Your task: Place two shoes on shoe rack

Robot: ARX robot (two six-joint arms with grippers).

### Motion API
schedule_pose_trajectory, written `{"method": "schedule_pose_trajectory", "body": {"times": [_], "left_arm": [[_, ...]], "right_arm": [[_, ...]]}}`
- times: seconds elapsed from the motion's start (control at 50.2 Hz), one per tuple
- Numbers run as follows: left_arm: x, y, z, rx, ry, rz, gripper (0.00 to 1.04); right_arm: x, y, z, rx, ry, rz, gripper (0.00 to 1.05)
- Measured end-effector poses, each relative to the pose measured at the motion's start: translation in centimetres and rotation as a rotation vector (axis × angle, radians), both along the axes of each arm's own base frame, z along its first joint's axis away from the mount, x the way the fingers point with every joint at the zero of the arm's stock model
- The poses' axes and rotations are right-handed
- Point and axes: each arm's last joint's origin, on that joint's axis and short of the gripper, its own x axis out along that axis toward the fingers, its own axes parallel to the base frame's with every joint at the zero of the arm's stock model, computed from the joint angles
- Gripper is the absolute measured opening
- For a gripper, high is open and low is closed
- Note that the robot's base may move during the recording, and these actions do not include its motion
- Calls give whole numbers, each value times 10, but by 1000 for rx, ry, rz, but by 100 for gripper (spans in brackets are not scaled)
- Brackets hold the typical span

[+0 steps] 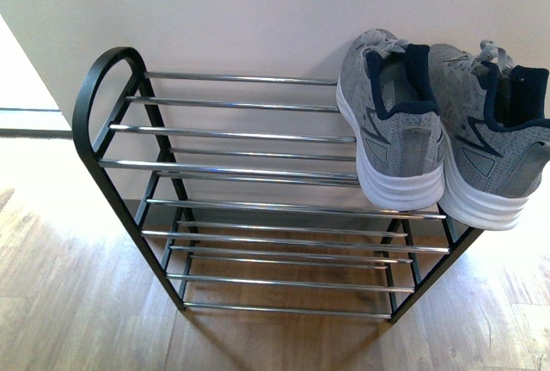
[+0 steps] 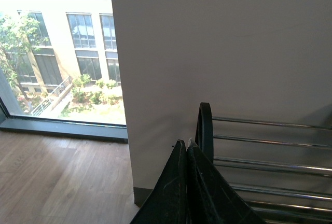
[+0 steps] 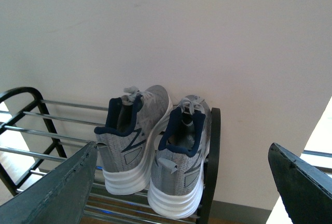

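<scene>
Two grey knit shoes with white soles and navy lining stand side by side on the top shelf of the shoe rack (image 1: 232,135), at its right end, heels toward me. One shoe (image 1: 391,126) is left of the other shoe (image 1: 494,143). The right wrist view shows both, left shoe (image 3: 132,130) and right shoe (image 3: 181,156), with my right gripper (image 3: 184,156) open wide and back from their heels, holding nothing. My left gripper (image 2: 185,143) is shut with nothing in it, near the rack's left frame (image 2: 205,130). No arm shows in the front view.
The rack stands against a white wall (image 1: 258,10) on a wooden floor (image 1: 77,302). A large window (image 2: 57,53) lies to the rack's left. The rack's right frame (image 3: 213,151) is beside the right shoe.
</scene>
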Motion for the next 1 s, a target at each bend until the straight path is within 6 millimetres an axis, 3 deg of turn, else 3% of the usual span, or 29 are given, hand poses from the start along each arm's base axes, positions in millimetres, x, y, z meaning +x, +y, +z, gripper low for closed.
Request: {"method": "schedule_pose_trajectory", "body": {"times": [0.996], "left_arm": [[-31,0,6,0,-22,0,1]], "right_arm": [[0,0,0,0,0,1,95]]}}
